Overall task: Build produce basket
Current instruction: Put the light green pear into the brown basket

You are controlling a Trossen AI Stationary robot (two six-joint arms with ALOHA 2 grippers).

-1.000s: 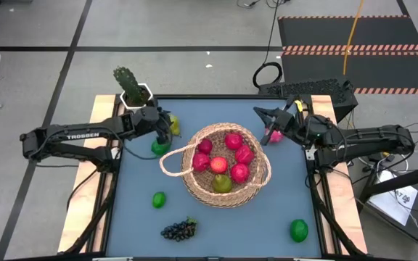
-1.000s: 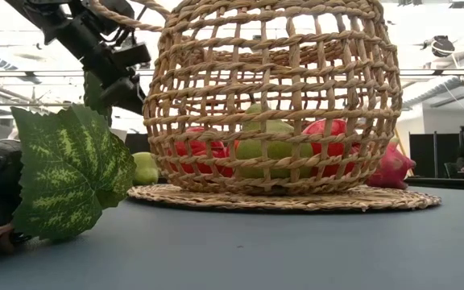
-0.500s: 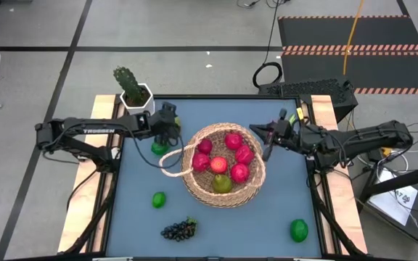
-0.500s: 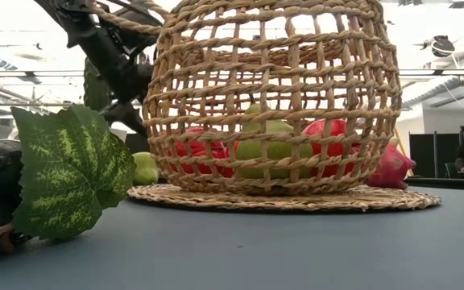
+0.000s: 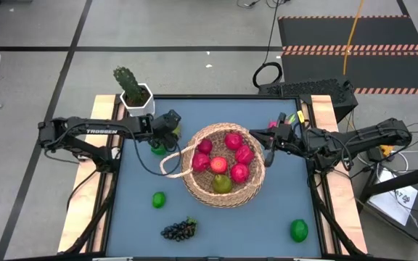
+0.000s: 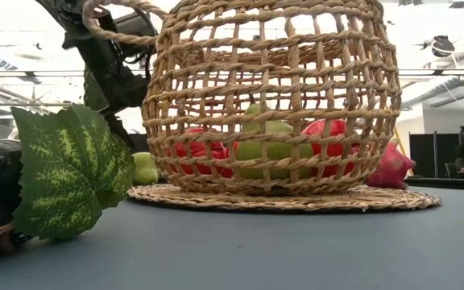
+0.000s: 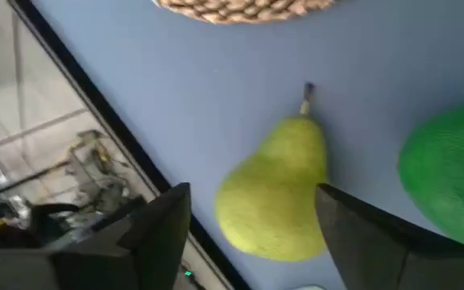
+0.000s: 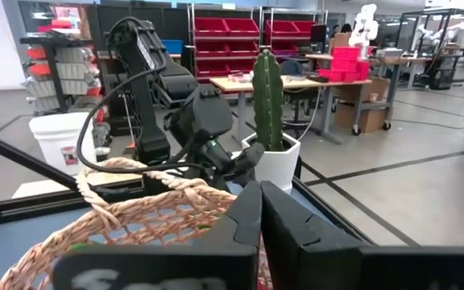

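The woven basket [image 5: 223, 167] stands mid-table and holds several red apples and a pear. Left of it, a yellow-green pear [image 7: 276, 189] and a green lime [image 7: 449, 181] lie on the blue table top. My left gripper [image 7: 252, 193] is open and slants down over that pear, one finger on either side; I cannot tell whether a finger touches it. My right gripper [image 5: 268, 145] is shut and empty, held level by the basket's right rim. A pink dragon fruit [image 6: 393, 169] lies on the table behind the basket's right side.
A second lime [image 5: 159, 199], a dark grape bunch [image 5: 178, 230] with its leaf [image 6: 71, 169] and a third lime [image 5: 299, 230] lie toward the near edge. A potted cactus [image 5: 131, 87] stands at the far left corner. The basket's looped handle [image 5: 167, 163] sticks out toward my left gripper.
My left gripper has sunk toward the pear beside the basket and moved a little toward the table's right, rolling its wrist. My right gripper has swung from the far side toward the near edge, along the basket's right rim, staying shut.
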